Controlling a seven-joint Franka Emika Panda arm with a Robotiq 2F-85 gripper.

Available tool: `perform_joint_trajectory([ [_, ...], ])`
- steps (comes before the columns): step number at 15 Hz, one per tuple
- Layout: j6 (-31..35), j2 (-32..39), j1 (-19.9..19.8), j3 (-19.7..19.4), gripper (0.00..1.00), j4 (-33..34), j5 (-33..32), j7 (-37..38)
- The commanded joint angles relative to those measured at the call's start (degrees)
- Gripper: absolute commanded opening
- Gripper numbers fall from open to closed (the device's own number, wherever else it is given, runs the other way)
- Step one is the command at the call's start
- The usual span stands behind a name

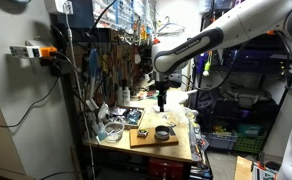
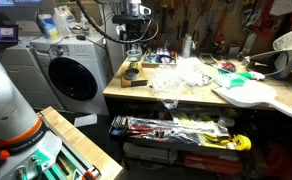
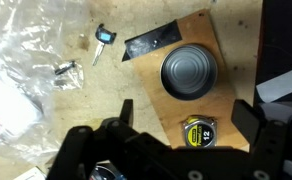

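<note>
My gripper [image 3: 191, 112] is open and empty, hanging above a wooden board [image 3: 231, 60]. Between its two black fingers lies a yellow and black tape measure [image 3: 198, 131] marked 12. Just beyond it on the board stands a dark round tin [image 3: 189, 72], and a black flat piece [image 3: 149, 41] lies at the board's far corner. In an exterior view the gripper [image 1: 161, 103] hangs well above the board [image 1: 146, 138] and the tin [image 1: 163, 132]. In an exterior view the gripper [image 2: 134, 42] is at the far end of the workbench.
A black-handled key [image 3: 102, 39] and small metal bits [image 3: 66, 69] lie on the bench beside clear plastic wrap [image 3: 11, 60]. A pegboard of tools [image 1: 111, 60] backs the bench. A washing machine [image 2: 71, 75] stands beside the bench, with a tool tray [image 2: 176, 130] underneath.
</note>
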Motion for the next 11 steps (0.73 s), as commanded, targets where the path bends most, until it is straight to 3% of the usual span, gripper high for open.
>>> perform_joint_trajectory([
  [1, 4.6, -12.3, 0.6, -1.8, 1.00, -12.6, -4.5, 6.3],
  [4, 7.4, -18.6, 0.2, -3.4, 1.00, -19.1, -6.3, 5.9],
  [6, 11.5, -22.1, 0.7, -5.3, 1.00, -23.9, -5.5, 0.9],
  [7, 6.9, -16.5, 1.1, -4.5, 1.00, -16.7, -5.0, 4.0],
  [11, 10.0, -20.5, 1.1, -5.6, 1.00, -21.8, -5.1, 2.0],
])
